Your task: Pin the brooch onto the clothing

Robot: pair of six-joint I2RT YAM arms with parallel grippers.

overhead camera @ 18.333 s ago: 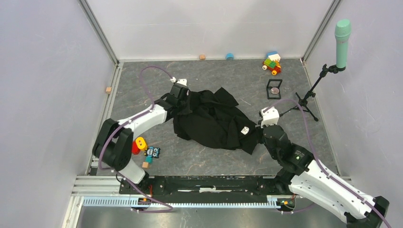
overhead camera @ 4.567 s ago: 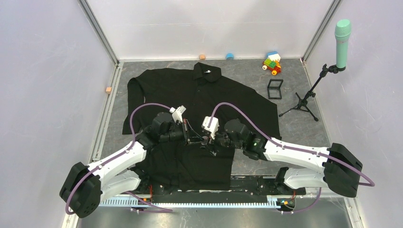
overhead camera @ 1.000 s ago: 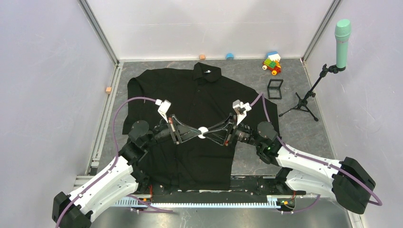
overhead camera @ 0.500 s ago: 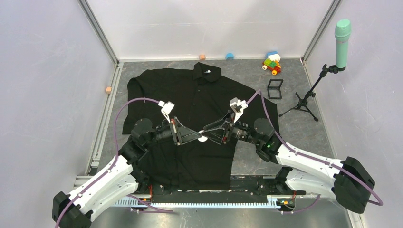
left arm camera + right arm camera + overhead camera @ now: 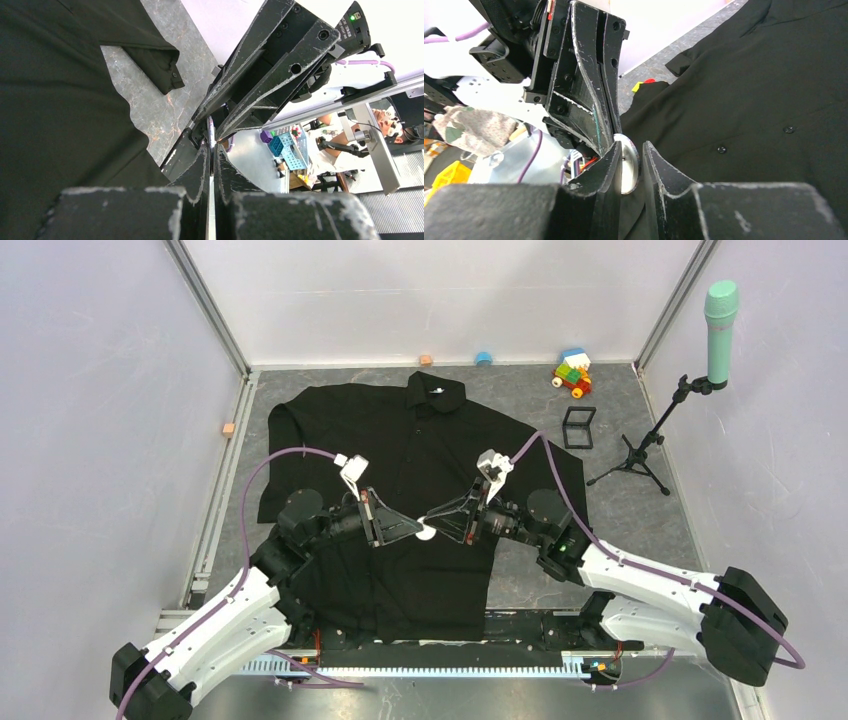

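Pinching the brooch point(image 5: 627, 167) above the clothing point(image 5: 420, 435), left gripper point(image 5: 211, 151) facing right gripper point(image 5: 630, 150).

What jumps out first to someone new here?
The left gripper and right gripper meet tip to tip over the spread black shirt, a small pale brooch between them. The left is shut on it; the right's fingers flank it. A teal microphone on a stand rises at the far right.
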